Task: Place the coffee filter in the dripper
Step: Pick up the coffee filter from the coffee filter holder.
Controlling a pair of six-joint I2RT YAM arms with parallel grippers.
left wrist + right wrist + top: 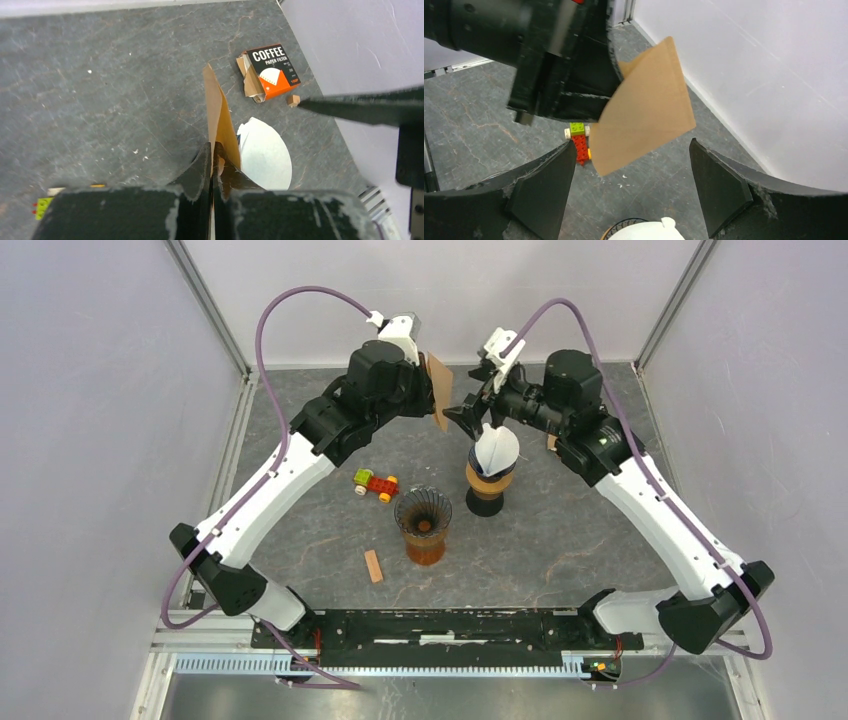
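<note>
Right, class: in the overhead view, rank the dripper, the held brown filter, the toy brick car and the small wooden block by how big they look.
1. dripper: largest.
2. brown filter and toy brick car: look alike; the filter is held up edge-on, nearer the camera, so unranked.
3. wooden block: smallest.

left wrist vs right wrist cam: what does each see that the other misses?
Left wrist only: the orange-and-black cardboard coffee filter box and a small wooden cube lying beside it.
Right wrist only: the broad flat face of the brown paper cone filter, framed between the open fingers of the right gripper.
Both: that filter, edge-on in the left wrist view, pinched in the shut left gripper, and the grey stone-pattern table.
</note>
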